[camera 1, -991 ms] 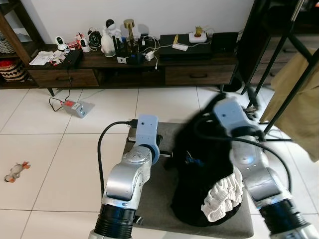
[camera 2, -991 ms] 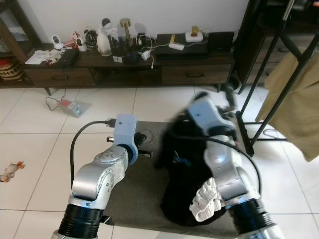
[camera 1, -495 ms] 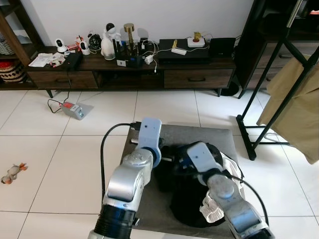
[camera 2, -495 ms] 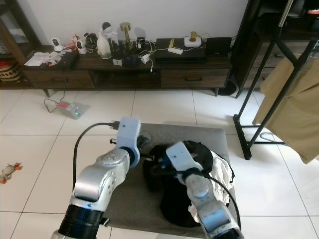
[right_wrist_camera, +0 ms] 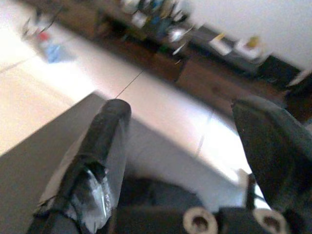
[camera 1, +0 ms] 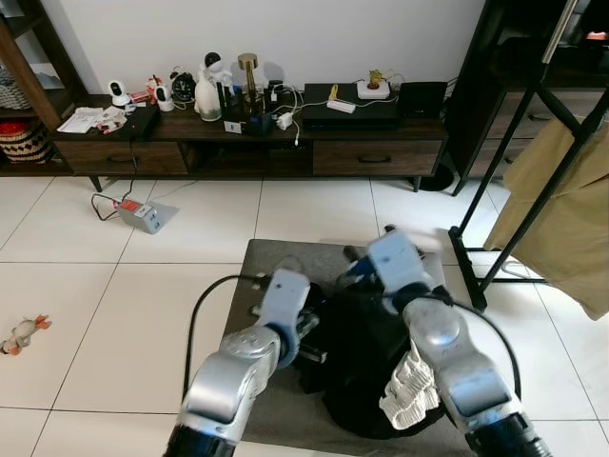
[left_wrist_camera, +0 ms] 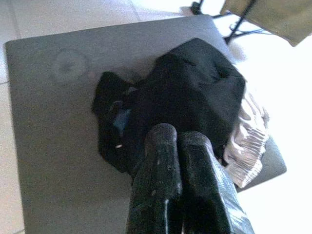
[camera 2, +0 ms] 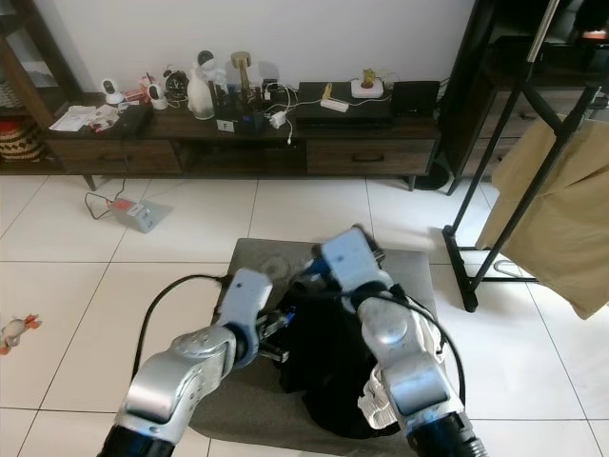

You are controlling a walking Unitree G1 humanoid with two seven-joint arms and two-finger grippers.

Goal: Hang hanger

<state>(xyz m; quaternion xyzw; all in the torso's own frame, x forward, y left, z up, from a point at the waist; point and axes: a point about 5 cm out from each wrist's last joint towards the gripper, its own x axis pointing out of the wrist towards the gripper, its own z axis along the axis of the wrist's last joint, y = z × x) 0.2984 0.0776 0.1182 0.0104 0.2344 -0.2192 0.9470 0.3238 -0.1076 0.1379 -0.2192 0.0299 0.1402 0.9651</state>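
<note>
A black garment (camera 1: 357,352) with a white frilled edge (camera 1: 411,388) lies heaped on a grey mat (camera 1: 262,276). A bit of blue (left_wrist_camera: 121,119) shows in its folds; I cannot make out a hanger's shape. My left gripper (camera 1: 309,341) hovers at the heap's near left side, fingers (left_wrist_camera: 165,161) pressed shut with nothing seen between them. My right gripper (right_wrist_camera: 183,105) is above the heap's far edge, pointing toward the TV console, with its fingers (right_wrist_camera: 105,141) wide open and empty. The black clothes rack (camera 1: 533,124) stands to the right.
A tan garment (camera 1: 561,209) hangs on the rack, whose foot (camera 1: 468,271) lies beside the mat. A dark TV console (camera 1: 238,143) crowded with small items runs along the far wall. A power strip (camera 1: 141,211) and a small toy (camera 1: 21,333) lie on the white tiles at left.
My right gripper has moved lower and now points over the mat's far edge. The left gripper sits lower and nearer me. The garment has settled onto the mat.
</note>
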